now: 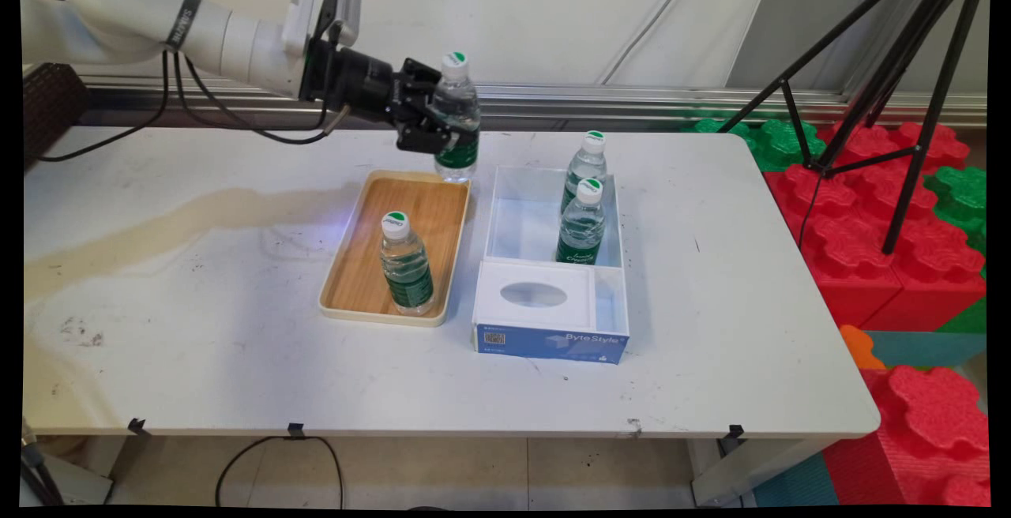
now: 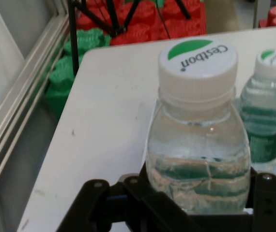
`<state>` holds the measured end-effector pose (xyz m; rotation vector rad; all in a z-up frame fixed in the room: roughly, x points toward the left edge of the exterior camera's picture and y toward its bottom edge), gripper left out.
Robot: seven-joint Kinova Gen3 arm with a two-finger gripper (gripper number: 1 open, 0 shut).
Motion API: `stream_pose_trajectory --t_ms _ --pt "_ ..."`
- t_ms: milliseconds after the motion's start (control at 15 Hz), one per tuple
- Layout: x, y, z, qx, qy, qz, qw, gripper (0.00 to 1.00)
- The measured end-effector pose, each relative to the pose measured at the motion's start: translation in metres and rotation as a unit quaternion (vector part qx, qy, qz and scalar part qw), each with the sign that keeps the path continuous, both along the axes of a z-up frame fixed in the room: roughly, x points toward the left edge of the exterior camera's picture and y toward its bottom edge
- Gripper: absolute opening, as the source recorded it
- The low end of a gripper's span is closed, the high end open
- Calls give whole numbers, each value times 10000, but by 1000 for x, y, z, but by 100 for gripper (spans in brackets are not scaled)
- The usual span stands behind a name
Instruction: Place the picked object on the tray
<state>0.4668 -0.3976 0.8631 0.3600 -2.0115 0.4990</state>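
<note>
My black gripper (image 1: 444, 120) is shut on a clear water bottle (image 1: 456, 119) with a white-and-green cap and green label, holding it upright by its middle over the far edge of the wooden tray (image 1: 359, 261). In the hand view this bottle (image 2: 198, 140) fills the centre between the fingers (image 2: 266, 193). A second bottle (image 1: 406, 264) stands in the tray's near part. Two more bottles (image 1: 582, 223) (image 1: 587, 164) stand in the clear white box (image 1: 553, 265) to the right; one of them (image 2: 268, 111) shows beyond the held bottle in the hand view.
The box has a blue front and a white insert with an oval hole (image 1: 534, 294). A black tripod (image 1: 885, 76) and red and green foam blocks (image 1: 877, 242) stand past the table's right edge. A metal rail (image 1: 632, 103) runs behind the table.
</note>
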Motion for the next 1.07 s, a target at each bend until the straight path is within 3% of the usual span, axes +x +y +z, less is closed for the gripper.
stream_pose_trajectory --t_ms 267,1067 --pt "17 4 -13 44 -140 65 9999 0" --pt "33 -4 -49 16 -346 283 9990 0"
